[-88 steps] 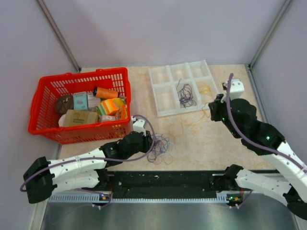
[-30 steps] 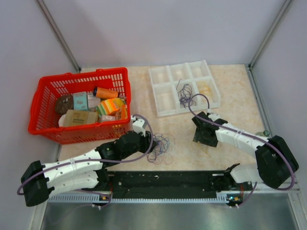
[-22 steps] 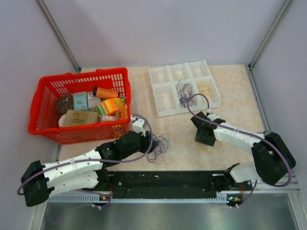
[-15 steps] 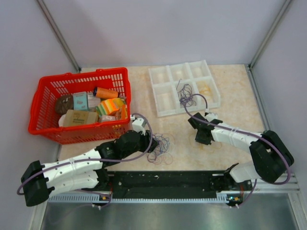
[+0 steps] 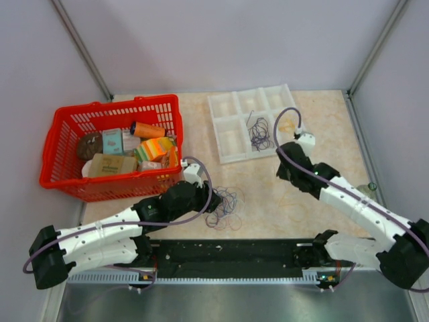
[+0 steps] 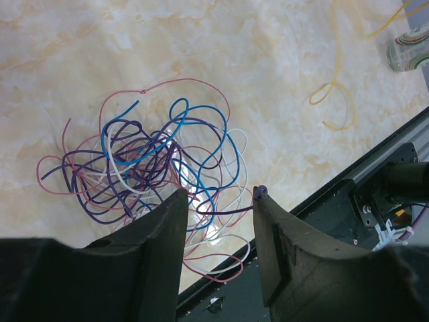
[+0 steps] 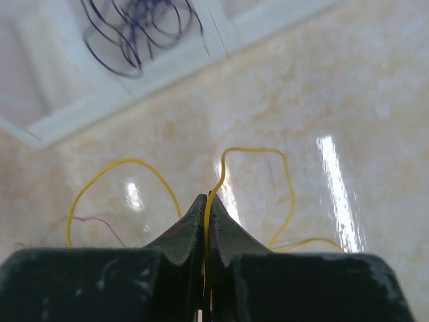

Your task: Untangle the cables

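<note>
The cables (image 5: 226, 204) lie as a palm-sized tangle of purple, blue, pink and white wires on the marble table; they also show in the left wrist view (image 6: 144, 164). My left gripper (image 5: 214, 203) is open just at the tangle's near-left side, its jaws (image 6: 218, 194) partly apart over the tangle's near edge, with a purple wire end touching the right finger (image 6: 265, 201). My right gripper (image 5: 288, 172) is shut (image 7: 206, 198) on a thin yellow wire (image 7: 256, 151), held above the table just in front of the white tray (image 5: 228, 157).
The tray holds a coil of dark purple wires (image 5: 260, 134), also in the right wrist view (image 7: 137, 30), and pale wires (image 5: 288, 124). A red basket (image 5: 62, 180) of goods stands at left. A yellow wire (image 6: 335, 100) and a small striped can (image 6: 409, 47) lie right of the tangle. A black rail (image 5: 228, 251) runs along the front edge.
My right arm came down from beside the tray to the table middle, closed on the yellow wire, and has now lifted back toward the tray. The left arm has barely moved.
</note>
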Controlling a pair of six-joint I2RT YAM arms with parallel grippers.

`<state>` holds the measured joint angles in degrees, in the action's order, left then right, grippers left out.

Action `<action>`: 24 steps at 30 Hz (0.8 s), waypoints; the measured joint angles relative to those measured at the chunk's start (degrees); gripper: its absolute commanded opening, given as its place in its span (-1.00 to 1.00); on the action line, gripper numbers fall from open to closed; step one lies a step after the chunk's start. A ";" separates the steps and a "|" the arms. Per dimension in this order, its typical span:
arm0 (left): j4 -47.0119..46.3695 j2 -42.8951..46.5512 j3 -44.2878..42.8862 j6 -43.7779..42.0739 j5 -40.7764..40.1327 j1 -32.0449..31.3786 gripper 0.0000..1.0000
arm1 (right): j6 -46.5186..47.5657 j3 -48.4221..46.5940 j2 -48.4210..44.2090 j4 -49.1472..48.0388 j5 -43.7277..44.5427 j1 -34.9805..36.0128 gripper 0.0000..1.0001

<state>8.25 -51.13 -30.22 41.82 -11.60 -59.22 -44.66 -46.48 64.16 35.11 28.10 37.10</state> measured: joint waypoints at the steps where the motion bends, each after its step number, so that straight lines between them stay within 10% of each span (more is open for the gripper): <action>1: -0.02 0.02 0.00 0.00 -0.02 0.00 -0.03 | 1.14 -1.75 -1.22 -0.22 0.31 -0.35 -1.00; 24: -0.02 0.00 -1.51 -3.04 -2.49 0.00 -0.01 | 27.87 -43.01 23.10 -20.81 -13.68 -20.87 -1.00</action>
<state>8.23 -51.13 -31.73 38.79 -14.09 -59.22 -16.80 -89.49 87.26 14.31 14.41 16.23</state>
